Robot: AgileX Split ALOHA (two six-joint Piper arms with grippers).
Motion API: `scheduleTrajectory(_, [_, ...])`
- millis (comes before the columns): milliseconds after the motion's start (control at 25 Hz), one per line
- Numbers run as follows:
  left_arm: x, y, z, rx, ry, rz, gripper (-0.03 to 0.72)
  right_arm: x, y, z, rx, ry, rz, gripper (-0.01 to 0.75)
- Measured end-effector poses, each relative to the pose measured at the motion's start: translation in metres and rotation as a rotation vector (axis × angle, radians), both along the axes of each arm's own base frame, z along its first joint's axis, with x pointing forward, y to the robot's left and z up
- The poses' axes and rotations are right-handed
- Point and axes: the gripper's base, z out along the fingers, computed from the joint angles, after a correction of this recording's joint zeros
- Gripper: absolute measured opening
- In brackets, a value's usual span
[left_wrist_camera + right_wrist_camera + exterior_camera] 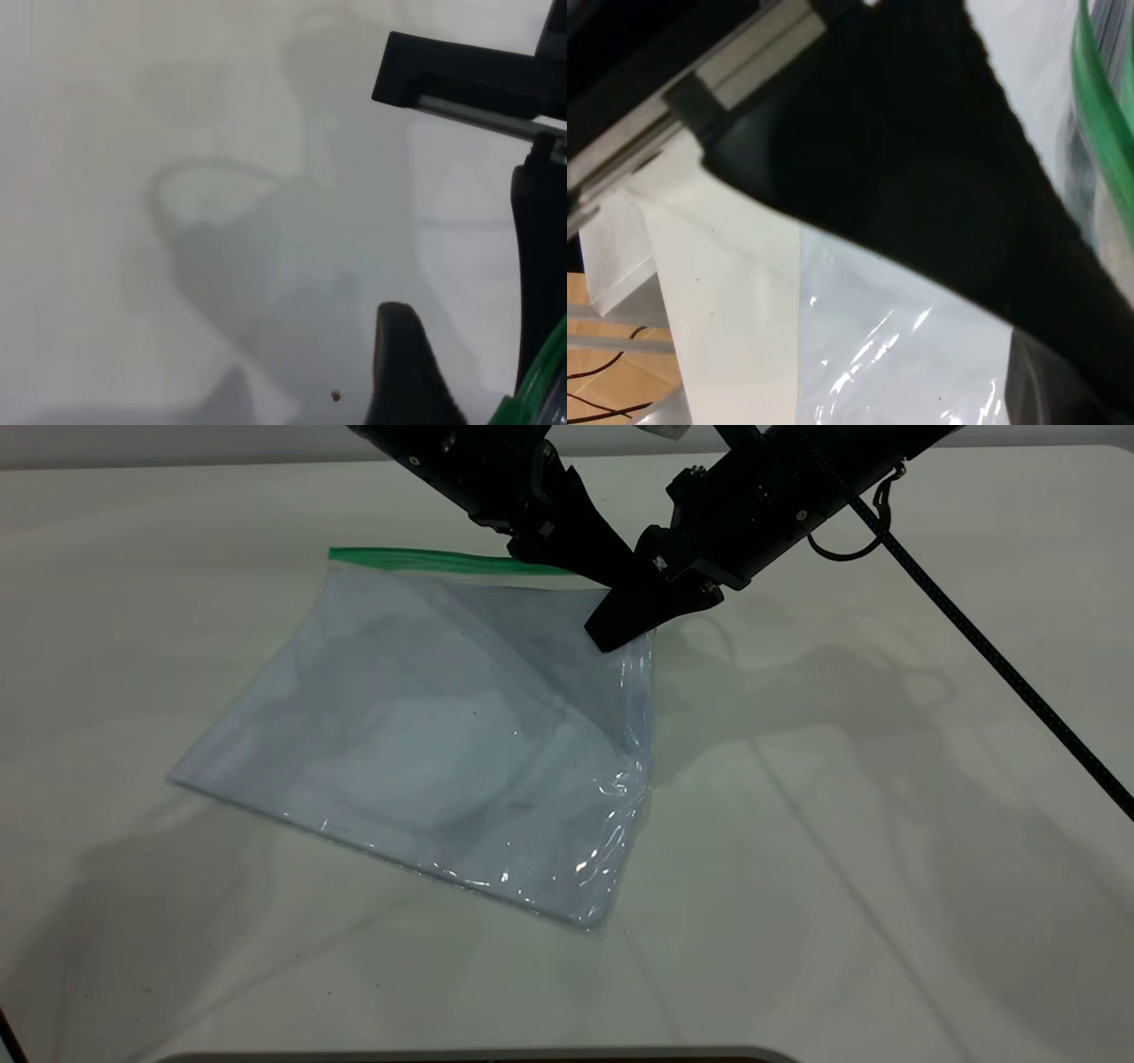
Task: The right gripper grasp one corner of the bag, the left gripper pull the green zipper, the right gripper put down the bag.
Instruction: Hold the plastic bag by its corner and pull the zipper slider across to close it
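The bag point(425, 726) is a clear pouch with white sheets inside, lying flat on the white table except for its far right corner. My right gripper point(620, 627), the one with the cable, is shut on that corner and holds it lifted, and folds run down from the grip. In the right wrist view the plastic point(904, 354) covers one dark finger point(1050, 381). The green zipper point(443, 561) runs along the far edge and shows in both wrist views point(1099, 133) point(539, 385). My left gripper point(607, 567) is open at the zipper's right end, just behind the right gripper. I cannot make out the slider.
The white table point(886, 824) surrounds the bag. The right arm's black cable point(974, 638) slants across the right side. The edge of a grey, round-cornered object is near the bottom. The two grippers crowd each other at the bag's corner.
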Motion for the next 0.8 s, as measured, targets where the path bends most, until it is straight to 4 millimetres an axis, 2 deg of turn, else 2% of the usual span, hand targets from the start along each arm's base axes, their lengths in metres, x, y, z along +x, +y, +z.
scheduleTrajectory(800, [0.0033,0.0004,0.0026,0.022,-0.028,-0.015,0.261,0.0036,-0.0056,0.0003,0.005,0.0,-0.026,0.036])
